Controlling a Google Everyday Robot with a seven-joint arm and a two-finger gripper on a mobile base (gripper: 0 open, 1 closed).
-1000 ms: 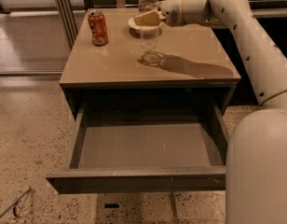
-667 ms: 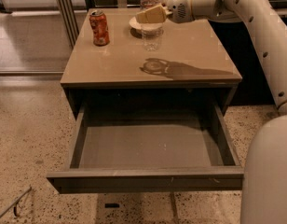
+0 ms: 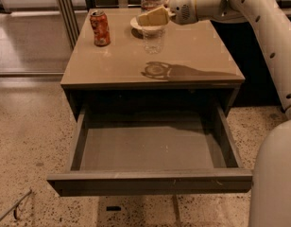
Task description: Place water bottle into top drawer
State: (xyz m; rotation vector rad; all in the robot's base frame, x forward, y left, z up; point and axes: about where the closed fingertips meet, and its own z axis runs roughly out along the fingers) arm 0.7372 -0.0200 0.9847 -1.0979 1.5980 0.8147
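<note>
The clear water bottle point(image 3: 152, 32) hangs upright above the tan cabinet top point(image 3: 192, 56), its top cut off by the upper frame edge. My gripper point(image 3: 153, 17) is shut on the bottle's middle, reaching in from the right. The bottle's shadow lies on the top below it. The top drawer point(image 3: 150, 150) stands pulled out and open below the cabinet front, its flat floor bare. The bottle is above the cabinet top, behind the drawer.
An orange soda can point(image 3: 100, 28) stands at the cabinet's back left. A small pale bowl point(image 3: 138, 26) sits behind the bottle. My white arm point(image 3: 263, 37) runs down the right side. A speckled floor point(image 3: 27, 141) surrounds the cabinet. Metal rails point(image 3: 65, 8) stand at the back left.
The gripper has lifted the water bottle higher above the cabinet top. The shadow under it has shifted toward the front edge.
</note>
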